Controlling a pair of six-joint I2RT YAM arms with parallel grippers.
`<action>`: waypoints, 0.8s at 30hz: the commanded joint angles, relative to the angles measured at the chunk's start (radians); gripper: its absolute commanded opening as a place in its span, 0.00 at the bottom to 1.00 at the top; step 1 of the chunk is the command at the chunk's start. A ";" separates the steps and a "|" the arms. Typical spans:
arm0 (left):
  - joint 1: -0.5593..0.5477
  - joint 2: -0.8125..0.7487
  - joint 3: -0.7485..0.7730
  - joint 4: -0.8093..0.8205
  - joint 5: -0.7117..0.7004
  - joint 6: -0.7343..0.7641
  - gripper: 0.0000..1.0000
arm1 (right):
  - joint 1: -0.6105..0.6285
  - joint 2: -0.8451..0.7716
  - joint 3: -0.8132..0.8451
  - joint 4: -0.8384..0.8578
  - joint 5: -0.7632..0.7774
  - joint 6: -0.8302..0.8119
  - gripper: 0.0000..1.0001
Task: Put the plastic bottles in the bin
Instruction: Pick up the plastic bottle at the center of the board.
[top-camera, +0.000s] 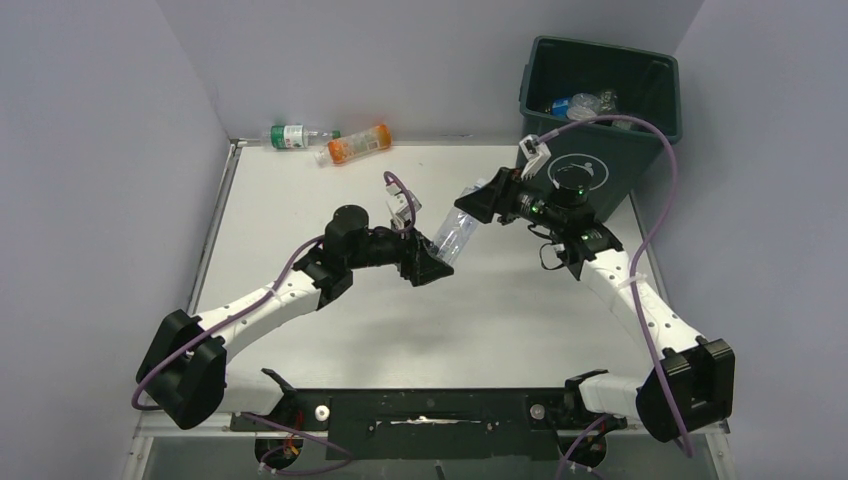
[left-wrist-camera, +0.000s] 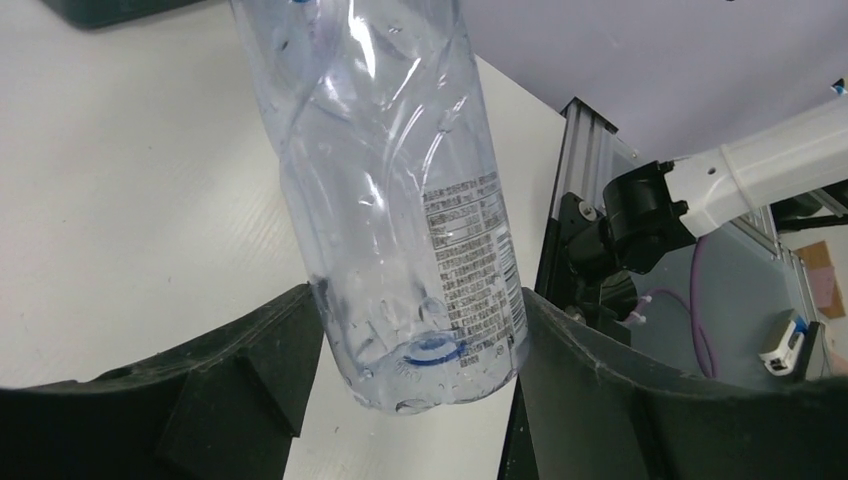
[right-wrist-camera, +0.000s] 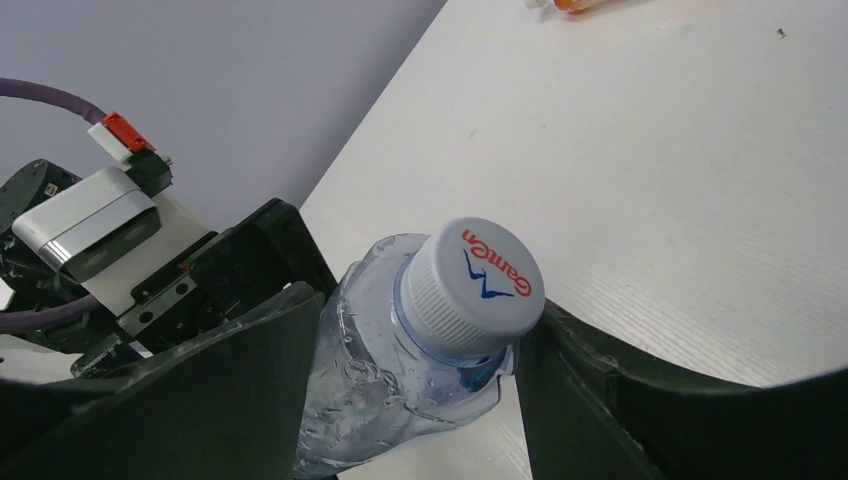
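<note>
A clear plastic bottle (top-camera: 455, 235) with a white cap (right-wrist-camera: 472, 285) hangs above the middle of the table, between both arms. My left gripper (top-camera: 432, 262) is opening at its base; in the left wrist view the bottle (left-wrist-camera: 400, 200) is still between both fingers. My right gripper (top-camera: 480, 205) is shut on the neck and shoulder just under the cap, seen in the right wrist view (right-wrist-camera: 420, 345). The dark green bin (top-camera: 640, 150) stands at the far right with a few bottles (top-camera: 585, 103) inside.
A green-labelled clear bottle (top-camera: 290, 136) and an orange bottle (top-camera: 358, 144) lie at the table's far edge, left of centre. The orange one shows at the top of the right wrist view (right-wrist-camera: 570, 4). Grey walls enclose the table.
</note>
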 joint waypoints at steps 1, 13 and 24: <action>-0.005 -0.015 0.019 -0.013 -0.095 0.046 0.71 | 0.004 -0.014 0.077 0.008 0.013 -0.042 0.58; 0.036 -0.063 0.045 -0.147 -0.266 0.079 0.83 | -0.226 0.024 0.340 -0.134 0.007 -0.162 0.58; 0.050 -0.039 0.009 -0.118 -0.267 0.038 0.84 | -0.582 0.187 0.618 0.026 -0.029 0.022 0.58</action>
